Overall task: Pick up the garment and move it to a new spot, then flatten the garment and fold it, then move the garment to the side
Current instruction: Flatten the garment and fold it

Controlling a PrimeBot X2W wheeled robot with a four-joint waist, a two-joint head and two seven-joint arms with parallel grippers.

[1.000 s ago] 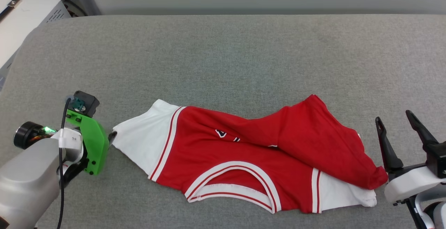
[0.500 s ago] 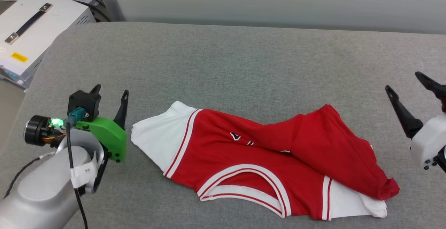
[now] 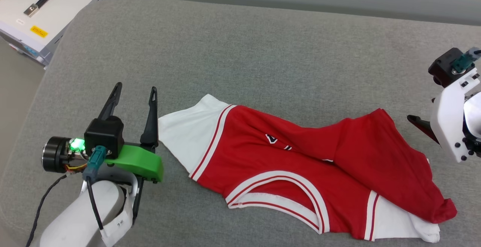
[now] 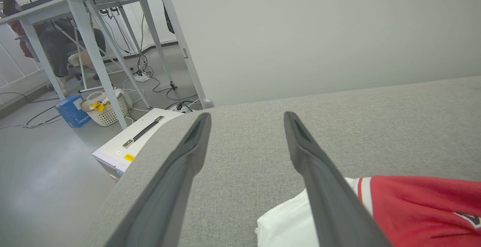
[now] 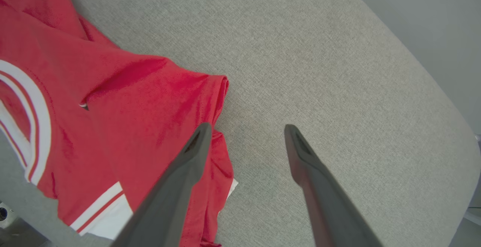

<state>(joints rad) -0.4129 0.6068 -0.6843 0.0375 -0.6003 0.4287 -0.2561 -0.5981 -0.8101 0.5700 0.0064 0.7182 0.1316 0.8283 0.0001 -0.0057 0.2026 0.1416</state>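
The garment [image 3: 300, 164], a red T-shirt with white sleeves and striped trim, lies crumpled lengthwise on the grey fabric surface [image 3: 263, 51], its neckline towards me. My left gripper [image 3: 136, 88] stands open just left of the white sleeve [image 4: 285, 224], fingers pointing away from me with nothing between them. My right gripper [image 5: 245, 126] is open at the garment's right end. Its left finger hangs over the red edge [image 5: 210, 141] and its right finger over bare surface. In the head view its white mount [image 3: 451, 126] hides most of the fingers.
A white equipment box [image 3: 56, 6] with a black handle stands past the surface's far-left corner. Bare grey surface stretches behind the garment to the wall. In the left wrist view, table legs [image 4: 94, 51], a basket [image 4: 105, 108] and a seated person [image 4: 56, 40] are beyond the edge.
The head camera has shifted. My left gripper has opened, come off the sleeve edge and turned its fingers upward in view. The right gripper has swung round towards the garment's right end.
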